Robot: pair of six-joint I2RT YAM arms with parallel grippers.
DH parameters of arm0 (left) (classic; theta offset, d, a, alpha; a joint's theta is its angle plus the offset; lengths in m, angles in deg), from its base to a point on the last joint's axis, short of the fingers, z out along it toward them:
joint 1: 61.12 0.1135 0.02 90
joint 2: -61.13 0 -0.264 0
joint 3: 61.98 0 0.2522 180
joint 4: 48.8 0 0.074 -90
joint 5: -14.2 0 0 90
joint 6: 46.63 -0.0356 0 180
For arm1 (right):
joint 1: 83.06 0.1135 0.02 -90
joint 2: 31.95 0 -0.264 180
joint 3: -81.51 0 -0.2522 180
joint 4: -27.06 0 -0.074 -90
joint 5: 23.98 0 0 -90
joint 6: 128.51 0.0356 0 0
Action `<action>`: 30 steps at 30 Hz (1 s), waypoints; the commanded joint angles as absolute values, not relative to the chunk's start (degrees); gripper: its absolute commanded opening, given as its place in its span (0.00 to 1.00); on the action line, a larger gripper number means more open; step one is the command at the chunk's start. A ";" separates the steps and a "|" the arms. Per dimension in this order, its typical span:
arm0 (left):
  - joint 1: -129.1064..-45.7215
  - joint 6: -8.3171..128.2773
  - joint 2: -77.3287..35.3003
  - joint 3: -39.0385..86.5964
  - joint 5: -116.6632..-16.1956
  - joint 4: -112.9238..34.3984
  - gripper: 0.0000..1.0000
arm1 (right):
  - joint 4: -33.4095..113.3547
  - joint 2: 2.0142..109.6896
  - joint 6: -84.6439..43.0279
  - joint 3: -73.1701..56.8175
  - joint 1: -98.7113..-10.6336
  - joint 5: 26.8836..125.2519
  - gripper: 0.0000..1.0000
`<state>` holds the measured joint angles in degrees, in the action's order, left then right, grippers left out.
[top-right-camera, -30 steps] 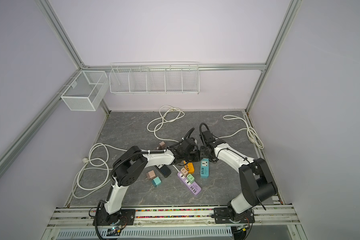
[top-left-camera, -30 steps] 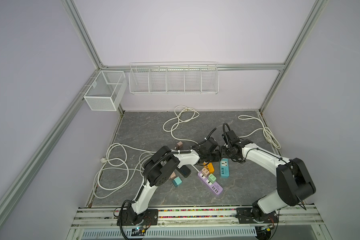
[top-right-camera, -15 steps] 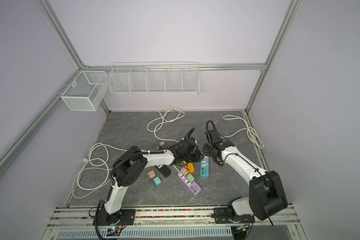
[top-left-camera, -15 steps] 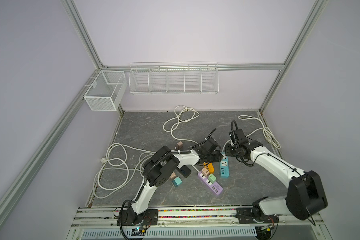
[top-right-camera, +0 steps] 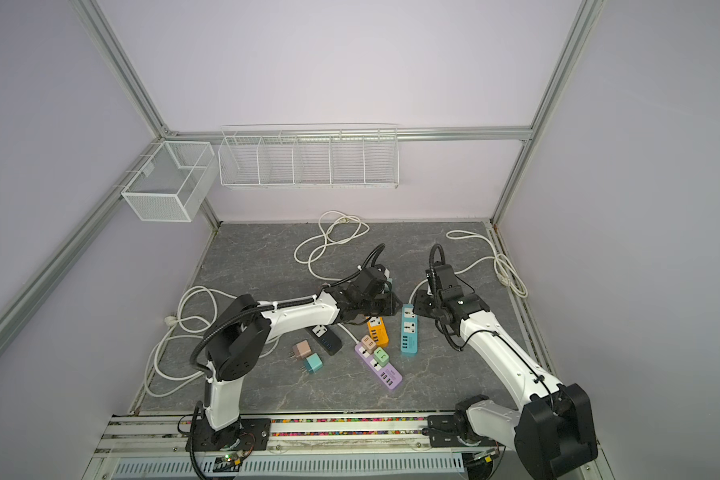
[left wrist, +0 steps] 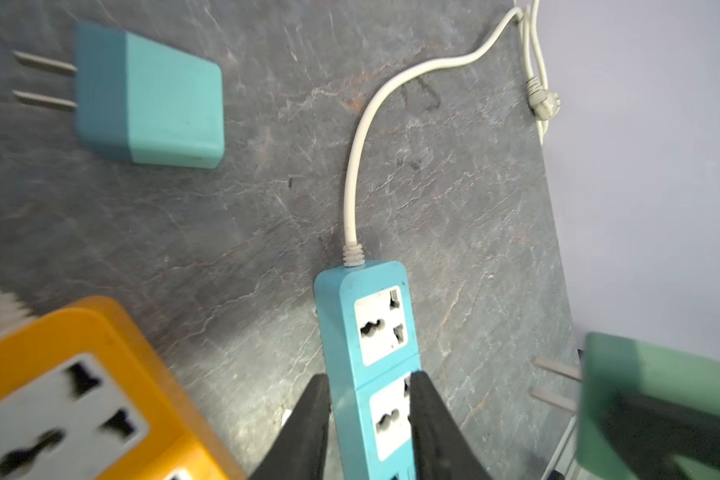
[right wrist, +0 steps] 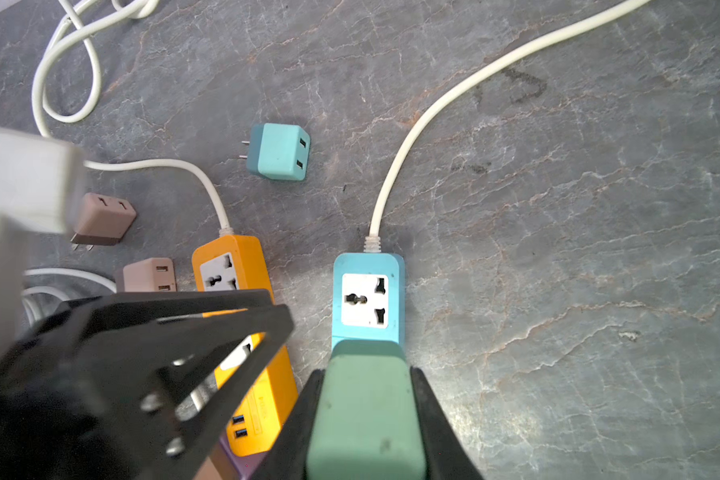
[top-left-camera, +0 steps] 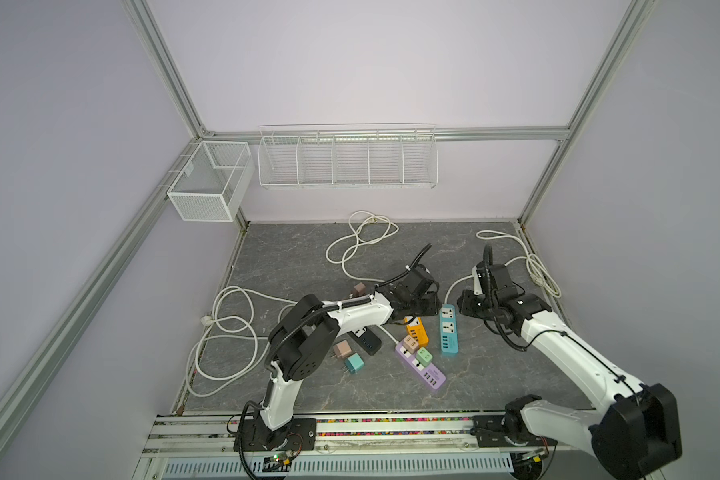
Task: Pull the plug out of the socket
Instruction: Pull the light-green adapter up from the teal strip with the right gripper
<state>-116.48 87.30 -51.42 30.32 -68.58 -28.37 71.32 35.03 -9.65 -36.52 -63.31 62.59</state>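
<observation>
Right claw clamped on the unplugged green plug.
The plug hangs beside the blue strip, prongs bare. The left claw points at that strip, fingers slightly parted, and I can't judge its grip. Four strips lie here: blue, an orange strip, a purple strip and a black strip. Two plugs sit in the purple: tan plug, mint plug. Two wire baskets hang at the back: small basket, long basket.

Desk open right of blue strip; left crowded w/ orange strip, purple strip, cable loops.
</observation>
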 commanded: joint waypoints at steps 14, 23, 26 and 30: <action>-111.48 87.63 -39.09 18.61 -71.86 -29.73 0.35 | 51.30 42.48 -4.55 -41.76 -62.82 77.51 0.27; -110.69 87.64 -35.91 15.18 -73.75 -28.85 0.36 | 42.96 52.13 -2.71 -40.48 -62.23 80.25 0.27; -110.36 88.09 -35.07 13.57 -74.28 -30.01 0.39 | 41.07 55.10 -2.63 -39.52 -62.23 80.27 0.27; -110.34 88.92 -34.32 12.16 -75.00 -31.58 0.42 | 39.22 59.04 -2.42 -37.73 -62.24 80.41 0.27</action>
<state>-110.51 88.19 -35.66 12.92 -73.41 -29.96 43.24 57.41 -3.39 -39.69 -62.54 79.51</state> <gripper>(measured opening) 0.422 0.304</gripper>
